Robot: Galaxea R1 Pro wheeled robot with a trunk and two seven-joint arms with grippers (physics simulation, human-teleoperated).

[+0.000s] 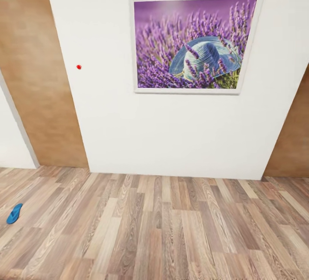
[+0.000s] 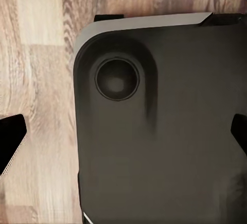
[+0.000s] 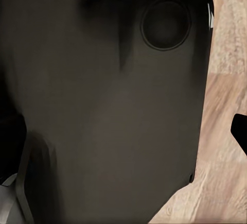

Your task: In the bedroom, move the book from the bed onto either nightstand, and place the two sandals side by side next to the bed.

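Blue flat flip-flop sandal (image 1: 14, 213) lying alone on light wood-plank floor (image 1: 171, 228), far left in head view. Hands: tips of dark fingers (image 2: 10, 141) barely visible at wrist-view edges over dark rounded robot body (image 2: 164, 131); opening impossible to judge. Beyond, white wall (image 1: 171, 134), framed purple lavender picture (image 1: 195, 42), brown wooden doors (image 1: 38, 78).

Small red dot (image 1: 78, 67) on white wall (image 1: 171, 143)

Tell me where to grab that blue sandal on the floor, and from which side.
Probably from above, pinching across the narrow middle of the sandal. It lies flat on the wood floor, long and slim, so its side edges suit the jaws best. Its strap is too small to make out.
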